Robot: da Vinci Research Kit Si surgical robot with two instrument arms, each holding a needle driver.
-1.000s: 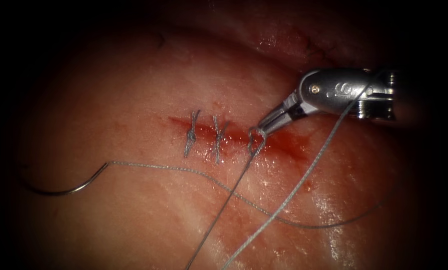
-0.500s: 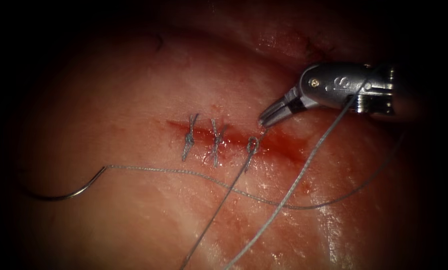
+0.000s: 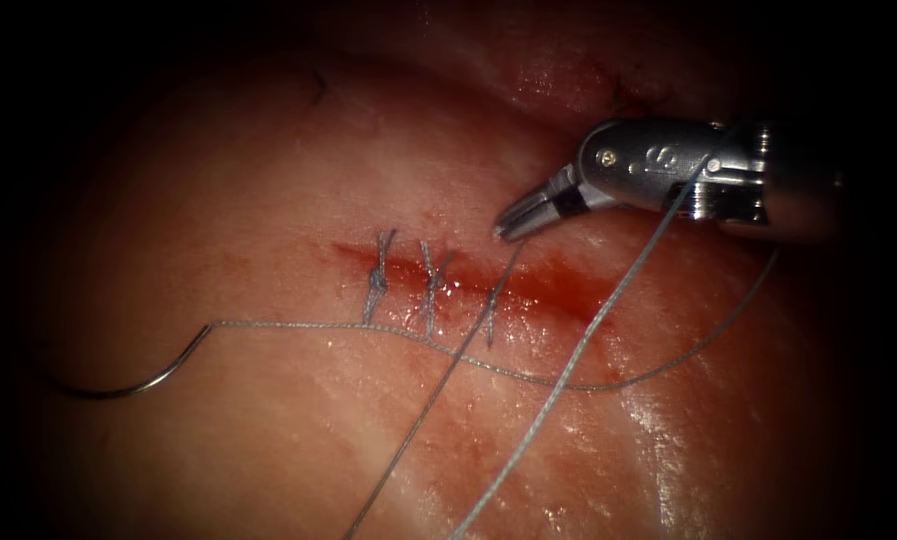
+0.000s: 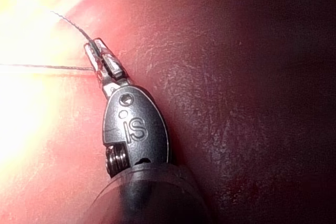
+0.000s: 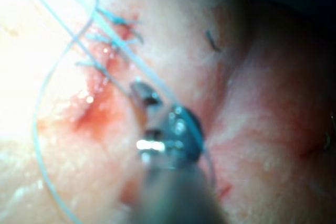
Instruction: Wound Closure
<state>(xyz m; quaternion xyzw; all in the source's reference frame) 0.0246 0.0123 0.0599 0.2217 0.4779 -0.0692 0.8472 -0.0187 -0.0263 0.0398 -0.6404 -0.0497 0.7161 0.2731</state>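
Tightening the 3rd stitch's loop flat, your right tool (image 3: pixel 506 228) and left tool (image 4: pixel 100 56) each clamp grey braided thread (image 3: pixel 578 360); curved steel needle (image 3: pixel 128 385) lies free.

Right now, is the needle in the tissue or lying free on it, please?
Lying free: the needle rests whole on the tissue, left of the cut, held by neither tool.

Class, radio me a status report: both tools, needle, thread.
Right tool shut on thread above the cut. Left tool shut on thread too. Needle free on tissue, left of the cut, unheld. Three stitches in.
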